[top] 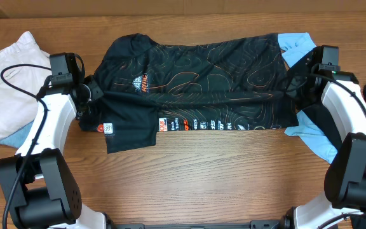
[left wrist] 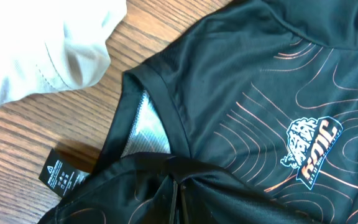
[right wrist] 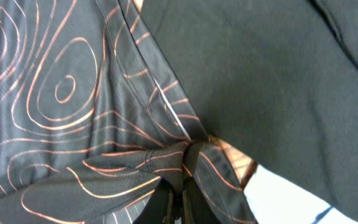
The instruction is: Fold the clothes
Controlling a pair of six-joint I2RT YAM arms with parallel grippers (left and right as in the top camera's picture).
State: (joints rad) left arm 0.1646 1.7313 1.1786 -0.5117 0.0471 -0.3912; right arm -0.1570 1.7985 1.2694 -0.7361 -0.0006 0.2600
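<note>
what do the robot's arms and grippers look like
Both arms match: the left arm and right arm have smooth white shell links between chunky black joint housings. Black wrist units carry slim black jaws. A thin black cable loops loose beside the left arm.

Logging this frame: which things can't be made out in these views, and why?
Left pincer: left wrist view, its tips are buried in the bunched black jersey.
Right pincer: right wrist view, cut off by the bottom edge.
Black label: left wrist view, print too small to read.
Light-blue garment: overhead, mostly hidden under the separate dark cloth at right.
</note>
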